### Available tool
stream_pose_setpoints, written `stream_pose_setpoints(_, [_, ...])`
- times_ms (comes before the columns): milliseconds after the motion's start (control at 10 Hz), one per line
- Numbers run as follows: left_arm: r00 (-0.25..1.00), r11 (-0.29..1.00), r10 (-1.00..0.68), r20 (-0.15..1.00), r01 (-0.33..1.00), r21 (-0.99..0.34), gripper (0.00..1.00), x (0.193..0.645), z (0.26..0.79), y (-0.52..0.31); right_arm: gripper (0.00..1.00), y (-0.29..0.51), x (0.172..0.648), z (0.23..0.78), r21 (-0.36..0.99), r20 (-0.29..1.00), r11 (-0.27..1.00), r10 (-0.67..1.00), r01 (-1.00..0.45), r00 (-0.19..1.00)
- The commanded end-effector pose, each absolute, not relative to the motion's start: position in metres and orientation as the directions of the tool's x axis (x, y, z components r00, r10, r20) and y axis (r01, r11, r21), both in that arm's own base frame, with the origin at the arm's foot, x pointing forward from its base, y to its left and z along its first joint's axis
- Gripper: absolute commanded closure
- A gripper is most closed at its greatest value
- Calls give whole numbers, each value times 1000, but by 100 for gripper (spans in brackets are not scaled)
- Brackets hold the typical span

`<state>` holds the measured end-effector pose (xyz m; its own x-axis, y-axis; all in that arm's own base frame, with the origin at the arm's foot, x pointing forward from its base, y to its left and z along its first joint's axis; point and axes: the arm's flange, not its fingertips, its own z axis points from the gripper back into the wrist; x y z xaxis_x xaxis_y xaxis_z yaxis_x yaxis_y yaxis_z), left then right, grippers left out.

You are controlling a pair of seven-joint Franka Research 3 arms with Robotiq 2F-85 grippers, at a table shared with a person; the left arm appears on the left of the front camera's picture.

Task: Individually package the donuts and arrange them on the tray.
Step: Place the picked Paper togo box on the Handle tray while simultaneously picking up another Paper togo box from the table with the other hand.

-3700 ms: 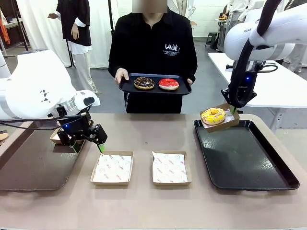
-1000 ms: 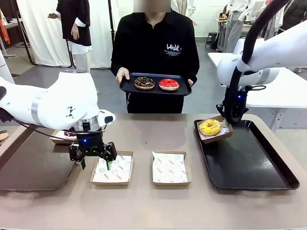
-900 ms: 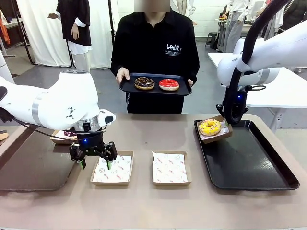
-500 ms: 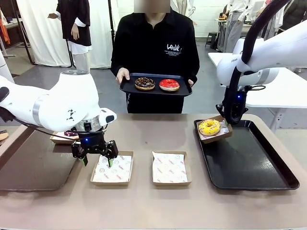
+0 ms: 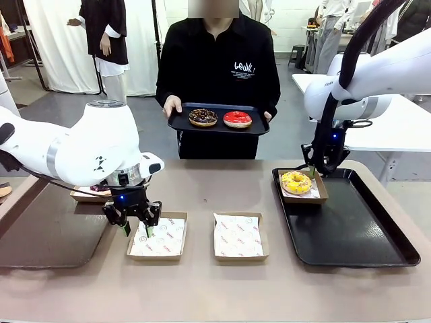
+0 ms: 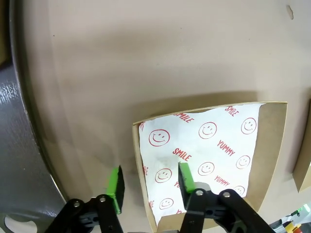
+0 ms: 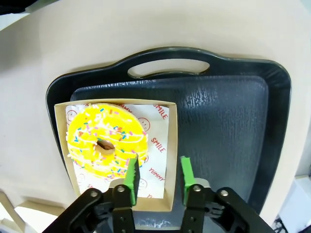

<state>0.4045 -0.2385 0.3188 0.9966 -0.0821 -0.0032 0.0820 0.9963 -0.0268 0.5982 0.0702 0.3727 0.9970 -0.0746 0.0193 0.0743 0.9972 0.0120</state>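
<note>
Front view: arms downward, open left claw (image 5: 137,230) astride empty box (image 5: 156,257)'s wall, open right claw (image 5: 315,172) astride donut box (image 5: 306,200)'s.

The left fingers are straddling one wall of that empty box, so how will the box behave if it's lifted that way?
Probably very light: the box looks like thin card holding just a paper liner. Pinched at one wall by the left fingers, that wall may flex and the far side droop. The liner looks loose, so it could slide if the box tilts.
</note>
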Motion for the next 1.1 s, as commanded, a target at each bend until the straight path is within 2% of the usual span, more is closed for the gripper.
stream_pose_setpoints(0, [997, 997, -77, 21, 77, -8, 100, 405, 315, -241, 14, 70, 600, 370, 43, 7, 996, -75, 74, 997])
stream_pose_setpoints(100, [997, 997, -76, 23, 76, -10, 92, 405, 315, -240, 4, 70, 599, 370, 45, 6, 996, -76, 76, 997])
stream_pose_setpoints(200, [997, 997, -75, 24, 75, -12, 100, 405, 316, -240, 0, 70, 599, 370, 48, 3, 996, -75, 75, 997])
stream_pose_setpoints(900, [998, 998, -53, 18, 54, -32, 100, 403, 326, -235, 0, 75, 577, 382, 73, -35, 997, -21, 24, 999])
stream_pose_setpoints(1000, [998, 997, -54, 18, 55, -54, 100, 401, 336, -233, 0, 69, 562, 394, 197, -45, 979, 69, -59, 997])
